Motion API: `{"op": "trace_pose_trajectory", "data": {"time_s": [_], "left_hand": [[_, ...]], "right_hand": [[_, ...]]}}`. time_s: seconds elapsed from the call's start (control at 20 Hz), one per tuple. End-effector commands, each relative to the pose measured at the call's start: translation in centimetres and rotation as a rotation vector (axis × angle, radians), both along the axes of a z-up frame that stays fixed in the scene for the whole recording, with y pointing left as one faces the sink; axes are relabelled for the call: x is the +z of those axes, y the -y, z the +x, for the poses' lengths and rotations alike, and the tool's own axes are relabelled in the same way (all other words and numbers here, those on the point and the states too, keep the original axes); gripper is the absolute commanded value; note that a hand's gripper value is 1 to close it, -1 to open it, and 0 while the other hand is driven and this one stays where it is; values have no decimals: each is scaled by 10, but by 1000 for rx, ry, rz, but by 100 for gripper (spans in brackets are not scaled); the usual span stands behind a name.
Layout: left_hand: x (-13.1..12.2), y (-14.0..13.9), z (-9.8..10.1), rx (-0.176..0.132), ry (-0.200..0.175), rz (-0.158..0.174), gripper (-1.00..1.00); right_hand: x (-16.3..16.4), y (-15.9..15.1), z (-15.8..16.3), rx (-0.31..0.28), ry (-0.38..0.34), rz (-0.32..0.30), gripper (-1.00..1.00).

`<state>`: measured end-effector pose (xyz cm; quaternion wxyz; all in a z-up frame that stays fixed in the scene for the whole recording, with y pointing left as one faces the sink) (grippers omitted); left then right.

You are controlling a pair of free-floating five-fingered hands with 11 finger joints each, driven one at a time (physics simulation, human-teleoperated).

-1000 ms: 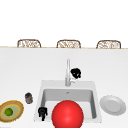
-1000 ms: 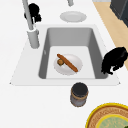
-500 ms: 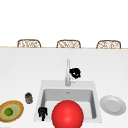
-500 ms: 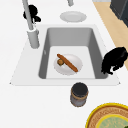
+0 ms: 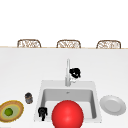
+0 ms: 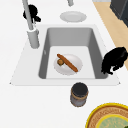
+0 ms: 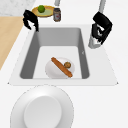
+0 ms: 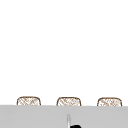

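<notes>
My right hand [image 5: 75, 73] hangs just right of the tall faucet [image 5: 67, 72], its fingers partly curled above the faucet's handle; the right side view has that hand [image 7: 101, 25] above the faucet base [image 7: 95, 43]. Over the front left rim of the sink [image 5: 41, 87] floats my left hand [image 5: 42, 112], fingers relaxed and pointing down, holding nothing. In the basin lies a white plate [image 6: 72, 58] with a long brown sausage [image 6: 67, 63] and a small brown ball [image 6: 60, 62] on it. A big red ball [image 5: 67, 115] covers the sink's front in the front view.
A dark-lidded jar [image 5: 28, 98] stands on the counter left of the sink, beside a yellow-rimmed plate [image 5: 16, 110] bearing a green fruit [image 5: 8, 111]. A white plate [image 5: 113, 105] lies right of the sink. Wicker chair backs [image 5: 68, 44] line the counter's far edge.
</notes>
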<state>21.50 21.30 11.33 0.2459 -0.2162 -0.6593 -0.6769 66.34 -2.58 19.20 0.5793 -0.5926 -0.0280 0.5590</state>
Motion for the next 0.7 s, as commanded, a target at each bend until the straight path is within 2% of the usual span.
{"op": "trace_pose_trajectory", "data": {"time_s": [0.0, 0.3, 0.45, 0.5, 0.6, 0.65], "left_hand": [[0, 0, 0, 0, 0, 0, 0], [0, 0, 0, 0, 0, 0, 0], [0, 0, 0, 0, 0, 0, 0], [0, 0, 0, 0, 0, 0, 0], [0, 0, 0, 0, 0, 0, 0], [0, 0, 0, 0, 0, 0, 0]], "right_hand": [[-5, -26, -9, 34, -13, 0, 100], [-5, -28, -13, -39, 96, -27, 100], [-5, -28, -11, -111, 176, -29, 100], [-5, -12, -7, -175, 192, -4, 100], [-6, -5, -4, -187, 195, -4, 100], [-6, -7, -4, -186, 194, -4, -100]]}}
